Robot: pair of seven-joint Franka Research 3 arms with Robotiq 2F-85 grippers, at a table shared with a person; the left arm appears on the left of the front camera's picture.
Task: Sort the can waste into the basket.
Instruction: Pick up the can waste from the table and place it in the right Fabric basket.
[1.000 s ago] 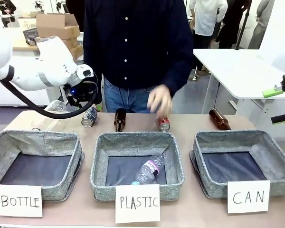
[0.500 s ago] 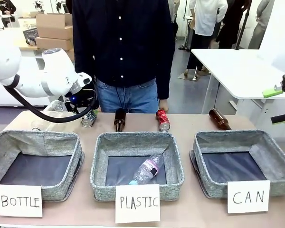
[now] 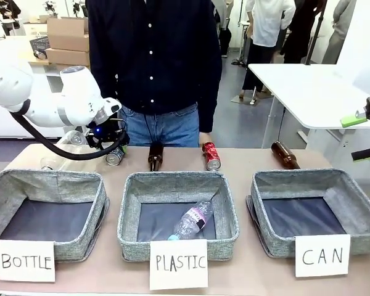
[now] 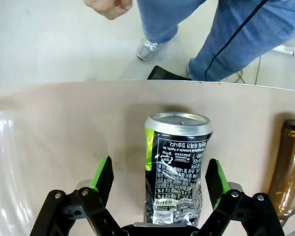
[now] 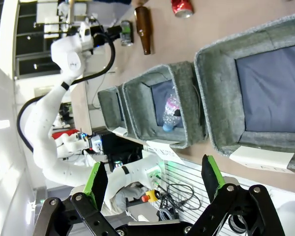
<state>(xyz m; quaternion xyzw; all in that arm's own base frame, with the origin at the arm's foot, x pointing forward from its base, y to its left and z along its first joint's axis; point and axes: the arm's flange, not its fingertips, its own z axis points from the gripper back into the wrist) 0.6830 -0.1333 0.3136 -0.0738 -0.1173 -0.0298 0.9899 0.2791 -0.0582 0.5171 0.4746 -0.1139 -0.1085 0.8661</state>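
A silvery and dark can (image 4: 177, 167) lies on the table between the spread fingers of my left gripper (image 4: 160, 174), which is open with a gap on each side of the can. In the front view this can (image 3: 115, 156) sits at the far left under my left gripper (image 3: 113, 147). The red can (image 3: 211, 156) lies near the far edge in the middle, also seen as the red can (image 5: 183, 7). The grey basket (image 3: 265, 209) signed "CAN" stands at the front right. My right gripper (image 5: 154, 179) hangs open above that basket (image 5: 226, 103), at the right edge (image 3: 362, 135).
Baskets signed "BOTTLE" (image 3: 6, 185) and "PLASTIC" (image 3: 126, 209) stand front left and centre; a clear plastic bottle (image 3: 193, 219) lies in the middle one. Brown bottles (image 3: 155, 155) (image 3: 285, 154) lie along the far edge. A person (image 3: 154, 55) stands behind the table. Clear plastic (image 4: 0, 167) lies beside the can.
The person's hand has drawn back from the red can. My left gripper has come down around the silvery can. The right arm has stayed still.
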